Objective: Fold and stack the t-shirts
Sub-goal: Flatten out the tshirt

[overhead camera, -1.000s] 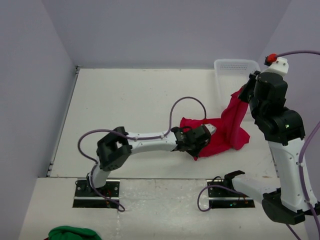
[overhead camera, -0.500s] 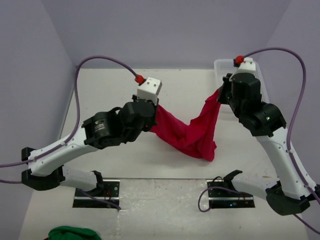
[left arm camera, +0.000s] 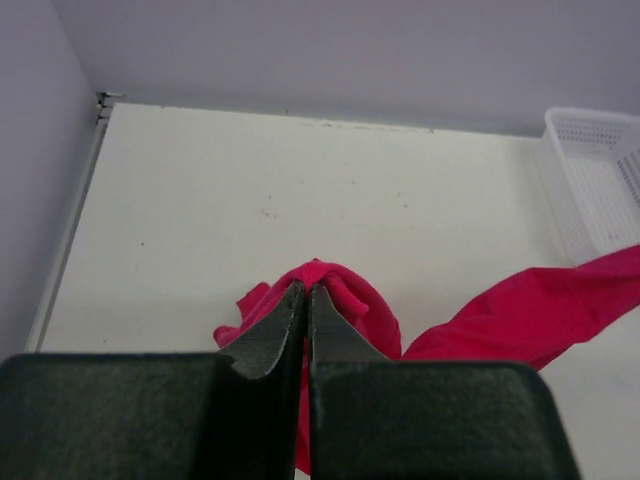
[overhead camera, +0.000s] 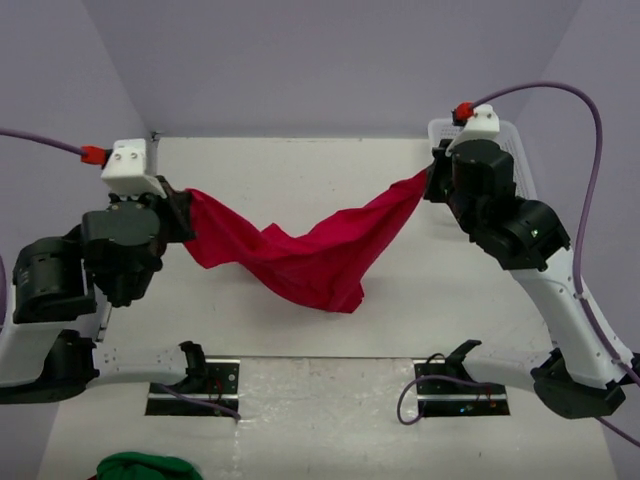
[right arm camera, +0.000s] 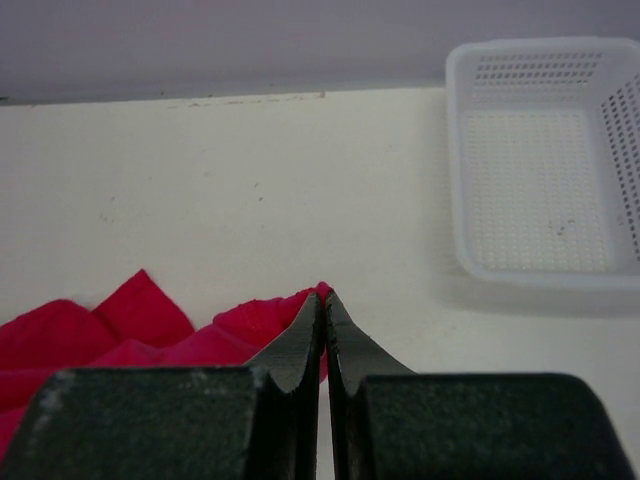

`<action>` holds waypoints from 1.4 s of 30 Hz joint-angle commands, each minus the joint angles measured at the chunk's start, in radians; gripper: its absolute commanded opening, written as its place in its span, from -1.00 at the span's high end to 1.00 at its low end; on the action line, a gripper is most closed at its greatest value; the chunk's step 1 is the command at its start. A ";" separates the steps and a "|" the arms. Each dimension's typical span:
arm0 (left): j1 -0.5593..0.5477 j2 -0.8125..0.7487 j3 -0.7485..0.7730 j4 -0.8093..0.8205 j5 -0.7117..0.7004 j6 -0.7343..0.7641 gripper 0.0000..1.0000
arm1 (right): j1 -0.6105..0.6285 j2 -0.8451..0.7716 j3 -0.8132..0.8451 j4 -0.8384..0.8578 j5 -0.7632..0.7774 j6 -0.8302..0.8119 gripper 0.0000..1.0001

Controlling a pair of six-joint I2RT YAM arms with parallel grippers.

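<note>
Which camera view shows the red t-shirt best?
The top external view: the whole t-shirt shows, hanging between the left gripper and the right gripper. Each wrist view shows only a bunched part of it.

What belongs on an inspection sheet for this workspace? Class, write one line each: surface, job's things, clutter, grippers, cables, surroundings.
Surface: white table, faintly speckled.
Job's things: one red t-shirt, unfolded, strung between both arms, middle sagging.
Clutter: empty white mesh basket far right; green cloth at near-left edge.
Grippers: left gripper and right gripper both shut on the t-shirt.
Cables: purple cables arch from each wrist, clear of the cloth.
Surroundings: plain lilac walls on three sides.
</note>
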 commanded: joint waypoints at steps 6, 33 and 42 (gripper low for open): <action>0.050 0.020 0.156 -0.038 -0.115 0.102 1.00 | 0.002 -0.019 0.097 -0.070 0.227 -0.044 1.00; 0.352 -0.155 0.251 0.331 0.403 0.457 1.00 | 0.004 -0.183 0.275 -0.067 0.227 -0.161 1.00; 0.404 -0.140 0.256 0.495 0.629 0.535 1.00 | 0.004 -0.189 0.283 -0.052 0.137 -0.170 1.00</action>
